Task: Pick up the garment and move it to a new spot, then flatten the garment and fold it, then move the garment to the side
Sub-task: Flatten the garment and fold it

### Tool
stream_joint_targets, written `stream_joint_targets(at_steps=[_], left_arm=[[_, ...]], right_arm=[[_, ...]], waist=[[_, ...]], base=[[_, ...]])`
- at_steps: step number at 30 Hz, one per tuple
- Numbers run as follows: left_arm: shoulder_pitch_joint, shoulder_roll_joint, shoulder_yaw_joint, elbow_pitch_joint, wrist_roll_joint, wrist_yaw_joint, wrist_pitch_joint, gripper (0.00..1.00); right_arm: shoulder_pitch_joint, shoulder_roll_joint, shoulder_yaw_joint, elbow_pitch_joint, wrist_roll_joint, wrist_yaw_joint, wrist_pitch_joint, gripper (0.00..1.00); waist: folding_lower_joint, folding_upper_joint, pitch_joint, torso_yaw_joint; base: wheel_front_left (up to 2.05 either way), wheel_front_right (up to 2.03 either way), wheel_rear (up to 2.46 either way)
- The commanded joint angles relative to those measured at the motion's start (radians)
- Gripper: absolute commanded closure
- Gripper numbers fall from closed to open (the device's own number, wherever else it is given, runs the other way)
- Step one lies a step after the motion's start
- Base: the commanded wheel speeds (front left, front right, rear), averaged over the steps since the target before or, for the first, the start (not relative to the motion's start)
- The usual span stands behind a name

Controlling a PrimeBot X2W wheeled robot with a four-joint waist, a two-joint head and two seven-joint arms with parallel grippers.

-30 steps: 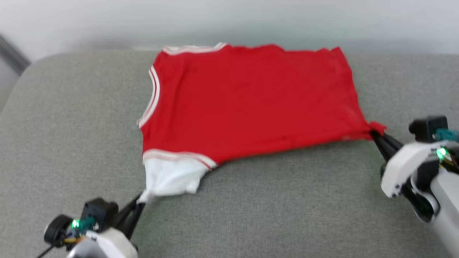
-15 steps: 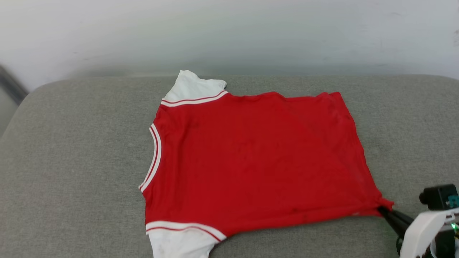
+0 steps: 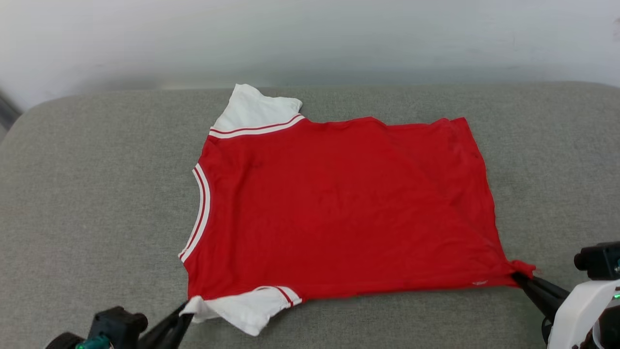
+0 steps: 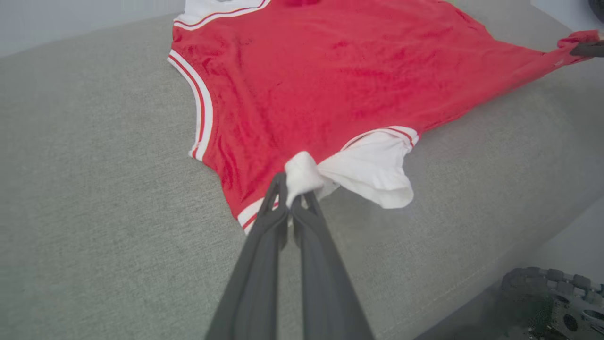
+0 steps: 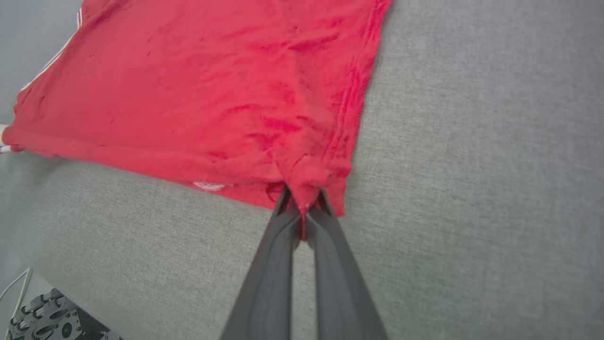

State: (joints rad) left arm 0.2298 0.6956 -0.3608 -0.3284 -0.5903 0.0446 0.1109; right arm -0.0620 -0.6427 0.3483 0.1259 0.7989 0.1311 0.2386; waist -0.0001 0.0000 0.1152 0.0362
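Garment lies spread flat on the grey cushion in our head view, our left wrist view shows our left gripper clamped on its white sleeve, and our right wrist view shows our right gripper pinching a red hem corner.

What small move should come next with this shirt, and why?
Probably ease the left gripper slightly back: it pinches the garment's near white sleeve, which lies bunched, while the red body lies flat with the right gripper pinching its hem corner.
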Motion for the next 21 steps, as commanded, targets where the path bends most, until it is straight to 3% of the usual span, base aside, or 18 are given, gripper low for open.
stream_joint_targets(at_steps=[1,11,21], left_arm=[[-0.026,0.006,0.007,-0.006,0.007,-0.004,-0.006,1.00],[-0.252,-0.004,0.036,0.048,0.012,-0.053,-0.018,1.00],[-0.481,-0.037,0.018,0.251,0.035,-0.106,-0.029,1.00]], right_arm=[[-0.001,0.007,-0.010,-0.015,-0.008,-0.001,0.011,1.00],[-0.129,0.029,-0.061,-0.092,-0.114,-0.001,0.153,1.00],[-0.293,0.055,-0.047,-0.040,-0.208,-0.001,0.253,1.00]], waist=[[0.0001,0.0000,0.017,0.001],[0.0001,0.0000,0.153,0.009],[0.0001,0.0000,0.267,0.021]], base=[[0.00,0.00,0.00],[0.00,0.00,0.00],[0.00,0.00,0.00]])
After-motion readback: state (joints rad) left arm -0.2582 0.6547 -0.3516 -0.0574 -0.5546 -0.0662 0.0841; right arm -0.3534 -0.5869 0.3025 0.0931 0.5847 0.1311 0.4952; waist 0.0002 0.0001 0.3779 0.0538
